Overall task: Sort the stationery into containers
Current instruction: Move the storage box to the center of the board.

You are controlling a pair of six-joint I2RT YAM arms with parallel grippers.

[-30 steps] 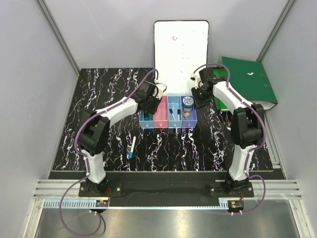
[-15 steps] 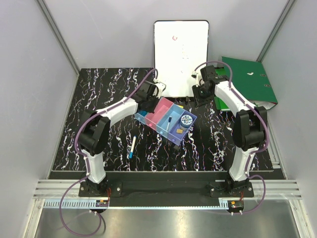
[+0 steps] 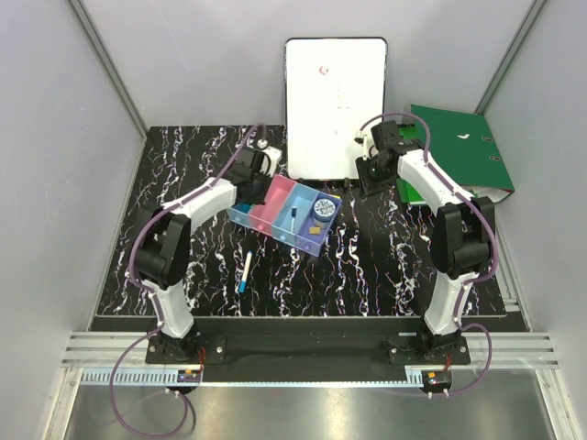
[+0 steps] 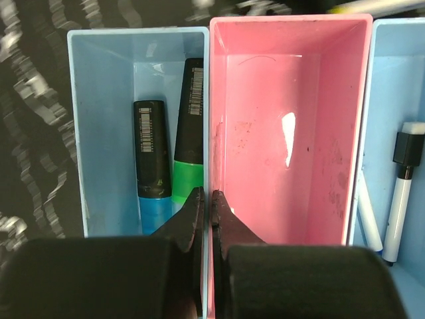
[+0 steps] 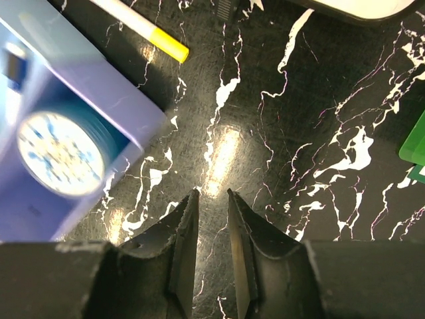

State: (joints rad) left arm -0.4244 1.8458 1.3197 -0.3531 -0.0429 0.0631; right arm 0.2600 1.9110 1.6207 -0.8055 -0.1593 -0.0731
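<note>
The containers [image 3: 275, 203], a joined row of small bins, lie slanted on the black marbled table. My left gripper [image 4: 207, 196] is shut on the wall between the light blue bin [image 4: 106, 119] and the pink bin [image 4: 285, 133]. A green-black marker [image 4: 190, 133] and a blue-black one [image 4: 151, 156] lie in the light blue bin. White pens [image 4: 402, 193] lie in the third bin. A blue tape roll [image 3: 323, 209] and a tan block [image 3: 315, 231] sit in the purple end bin. My right gripper [image 5: 212, 196] hovers open over bare table, near a yellow-ended pen [image 5: 143, 26]. A blue-ended pen [image 3: 245, 272] lies loose.
A large white board [image 3: 335, 105] leans at the back wall. A green binder [image 3: 459, 151] lies at the back right, beside my right arm. Grey walls close in both sides of the table.
My left gripper has shut on the bins' wall and dragged the row leftward, swinging it to a slant. The right gripper has stayed about where it was.
</note>
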